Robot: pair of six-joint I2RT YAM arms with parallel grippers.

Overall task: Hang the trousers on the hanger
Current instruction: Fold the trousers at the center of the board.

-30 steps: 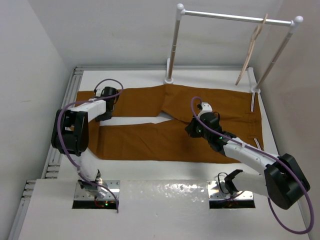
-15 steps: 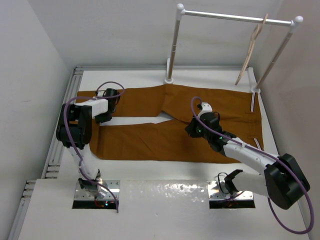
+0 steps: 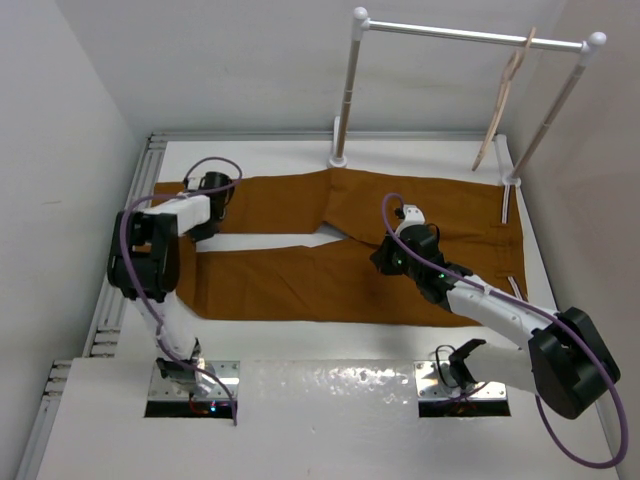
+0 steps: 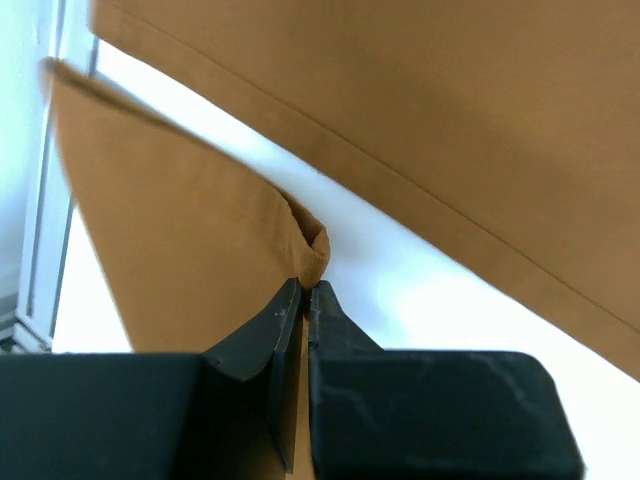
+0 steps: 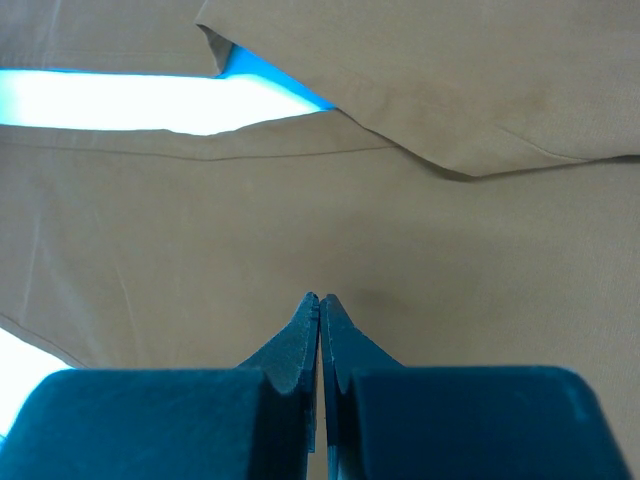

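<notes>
Rust-brown trousers [image 3: 300, 285] lie flat across a white table [image 3: 420, 155], with two robot arms reaching over them.
At the left of the frame, the left gripper [image 3: 205, 230] is closed, pinching one leg's inner edge near the hem. At centre, the right gripper [image 3: 384, 257] is closed too, its tips above the cloth, with no pinch visible. Bare table borders the trousers. At upper right, the hanger [image 3: 503, 95] hangs on a rail [image 3: 450, 33].

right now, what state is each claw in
Left claw: closed, pinching an edge fold of the rust-brown cloth trousers.
Right claw: closed, tips above the trousers, grip unclear.
</notes>
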